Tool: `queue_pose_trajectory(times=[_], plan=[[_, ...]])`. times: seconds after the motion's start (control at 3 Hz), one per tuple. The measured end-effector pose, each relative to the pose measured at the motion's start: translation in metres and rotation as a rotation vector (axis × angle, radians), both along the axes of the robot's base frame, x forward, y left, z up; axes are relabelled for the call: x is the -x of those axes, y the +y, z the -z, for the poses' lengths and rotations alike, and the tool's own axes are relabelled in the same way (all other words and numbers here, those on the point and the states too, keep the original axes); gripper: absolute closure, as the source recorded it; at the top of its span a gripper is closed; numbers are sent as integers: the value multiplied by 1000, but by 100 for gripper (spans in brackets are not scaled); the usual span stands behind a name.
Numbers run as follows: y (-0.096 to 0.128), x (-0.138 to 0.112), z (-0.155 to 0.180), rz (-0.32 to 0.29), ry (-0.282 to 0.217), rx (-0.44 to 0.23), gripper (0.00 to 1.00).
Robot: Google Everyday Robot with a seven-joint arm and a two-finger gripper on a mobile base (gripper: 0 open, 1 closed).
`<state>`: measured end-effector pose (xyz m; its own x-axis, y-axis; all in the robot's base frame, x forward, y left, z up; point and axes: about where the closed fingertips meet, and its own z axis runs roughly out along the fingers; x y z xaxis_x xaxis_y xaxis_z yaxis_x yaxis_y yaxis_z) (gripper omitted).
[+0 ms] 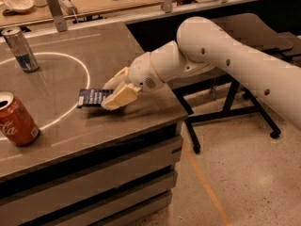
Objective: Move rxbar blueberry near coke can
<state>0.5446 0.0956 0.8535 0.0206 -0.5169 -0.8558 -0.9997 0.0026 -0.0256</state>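
The rxbar blueberry (93, 98), a flat dark navy wrapper with white lettering, lies low on the grey table (141, 121) at the white circle's right edge. My gripper (110, 93), with cream fingers (121, 97), is shut on the bar's right end, reaching in from the right on the white arm (225, 55). The coke can (17, 122), red-orange with white script and a silver top, stands upright at the table's front left, well to the left of the bar.
A taller silver-and-blue can (19, 49) stands at the back left of the table. A white painted circle (84, 86) marks the tabletop. The table's right edge is just behind my wrist. A black metal stand (235, 112) is on the floor to the right.
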Motion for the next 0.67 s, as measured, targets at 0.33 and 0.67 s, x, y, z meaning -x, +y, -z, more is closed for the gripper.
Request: queue_pose_trajectory(times=[0.33, 0.67], plan=[[30, 15, -10, -143, -1, -12, 100], [57, 36, -2, -275, 15, 1, 100]])
